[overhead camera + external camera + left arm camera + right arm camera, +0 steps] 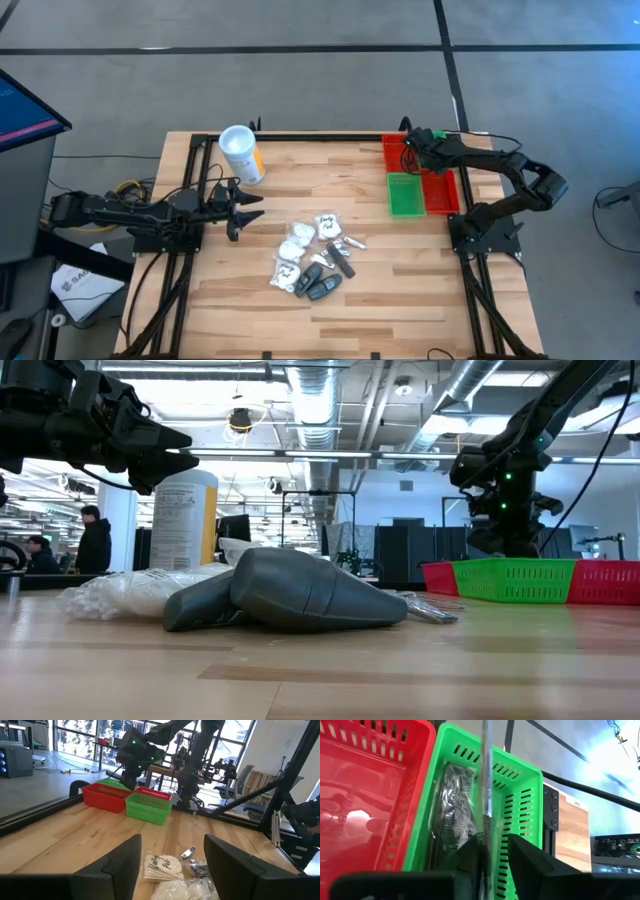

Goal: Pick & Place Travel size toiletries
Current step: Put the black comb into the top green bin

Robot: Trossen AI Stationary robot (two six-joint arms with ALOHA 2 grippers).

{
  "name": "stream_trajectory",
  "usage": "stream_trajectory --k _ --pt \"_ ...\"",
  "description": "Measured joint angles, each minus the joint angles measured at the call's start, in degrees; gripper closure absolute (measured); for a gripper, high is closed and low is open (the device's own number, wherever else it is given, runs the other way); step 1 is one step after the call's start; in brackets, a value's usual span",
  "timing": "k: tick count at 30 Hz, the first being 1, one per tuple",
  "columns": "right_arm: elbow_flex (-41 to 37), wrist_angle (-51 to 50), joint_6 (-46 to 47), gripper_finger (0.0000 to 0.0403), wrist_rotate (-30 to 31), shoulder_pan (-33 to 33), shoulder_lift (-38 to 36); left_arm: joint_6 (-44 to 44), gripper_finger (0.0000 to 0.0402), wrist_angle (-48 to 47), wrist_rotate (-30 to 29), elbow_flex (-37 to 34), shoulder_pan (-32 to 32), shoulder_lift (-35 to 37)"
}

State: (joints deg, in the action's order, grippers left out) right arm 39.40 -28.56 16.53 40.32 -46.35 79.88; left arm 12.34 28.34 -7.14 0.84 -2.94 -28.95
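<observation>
**Little lettering, little of it legible**

A round white packet (162, 866), just beside the heap of toiletries (314, 262), bears cursive handwriting too loose to read. The white canister (187, 520) beyond the heap carries small printed lines, illegible

bright overhead light, window glare in wrist views, blurred foreground in low view.

Desk (400, 270): pale butcher-block wood, smooth satin finish, framed in matt black metal extrusion. Bins at far right corner: red bins (441, 192) and green bins (405, 195) are glossy perforated plastic. Toiletries mid-desk: white packets (296, 244) in crinkly clear film, dark tubes (322, 285) matt grey-black plastic; canister (241, 154) smooth white plastic with yellow label.
</observation>
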Motion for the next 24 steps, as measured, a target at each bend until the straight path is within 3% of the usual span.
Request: stream_trajectory --k 13,24 --pt "0.0 2.7 0.5 0.0228 0.1 -0.3 0.0 0.2 0.0192 0.0 0.0 0.0 0.0 0.0" --pt "0.0 5.0 0.1 0.0240 -0.1 -0.8 -0.3 0.4 0.0192 0.0 0.0 0.0 0.0 0.0"
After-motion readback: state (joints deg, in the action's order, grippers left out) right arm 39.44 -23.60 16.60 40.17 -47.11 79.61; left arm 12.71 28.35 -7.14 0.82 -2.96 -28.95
